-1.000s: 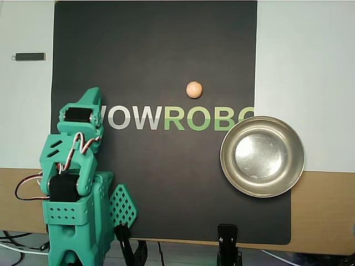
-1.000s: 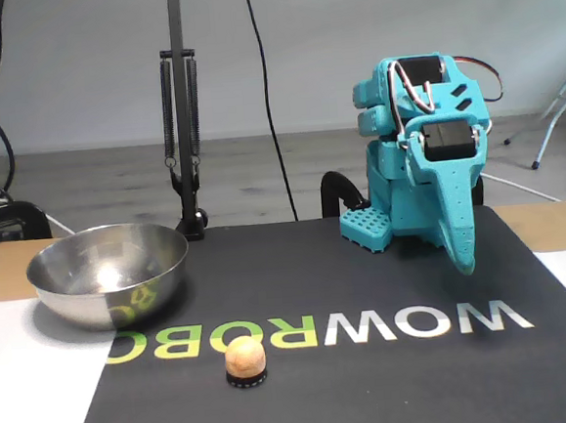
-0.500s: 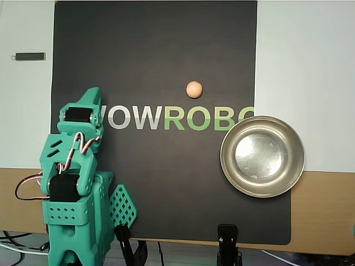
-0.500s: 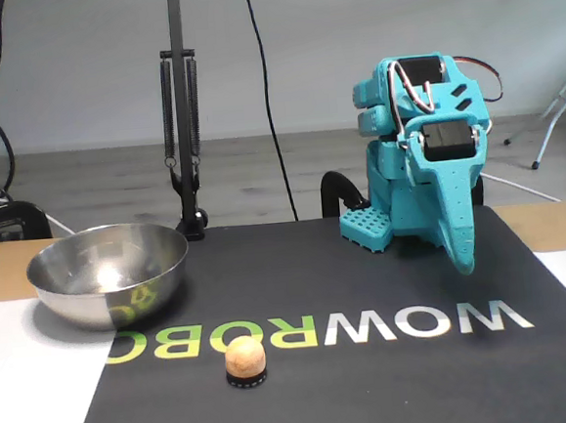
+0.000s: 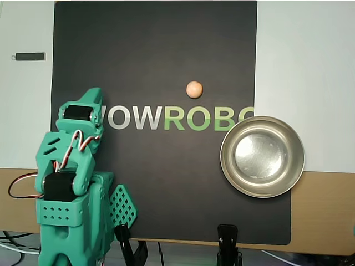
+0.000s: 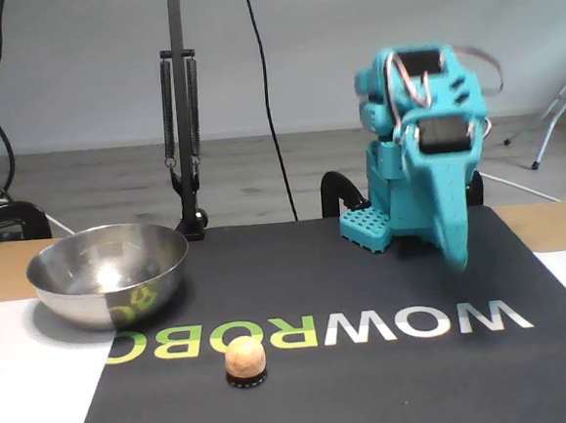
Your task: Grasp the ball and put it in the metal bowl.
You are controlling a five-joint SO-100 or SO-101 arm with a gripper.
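And here's the ball [image 5: 194, 89], sitting alone on the black mat [image 5: 155, 50], just above the green lettering near the mat's middle in the overhead view. In the fixed view it rests on a small dark ring just in front of the lettering. The metal bowl [image 5: 262, 156] straddles the mat's right edge, well apart from the ball. The gripper [image 5: 91, 97] is folded over the arm at the mat's left edge, fingers together, holding nothing, blurred in the fixed view.
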